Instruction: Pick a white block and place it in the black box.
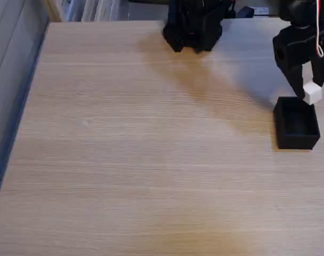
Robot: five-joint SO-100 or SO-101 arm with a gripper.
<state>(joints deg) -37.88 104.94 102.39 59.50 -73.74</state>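
Fixed view shows me my gripper (310, 89) over at the right side of the wooden table (151, 160), and its two black fingers are closed around the white block (311, 94). The block is up in the air, not on the table. It hangs just above the back edge of the black box (296, 124), which sits open on the table right under it. I think the carrying part is nearly done and the drop is what comes next. Here is what worries me. The block looks like it is over the far wall of the box, not over the middle. If I let go from here, I think it could hit the thin rim, bounce, and land on the table behind the box. The box is small and looks light, so if I come down too low my fingers could bump its wall and push it away or tip it. The block also seems to be held near the tips of the fingers, so a quick jerk could make it slip out too soon. The arm's base (196, 26) sits at the top of the view, well apart from the box.
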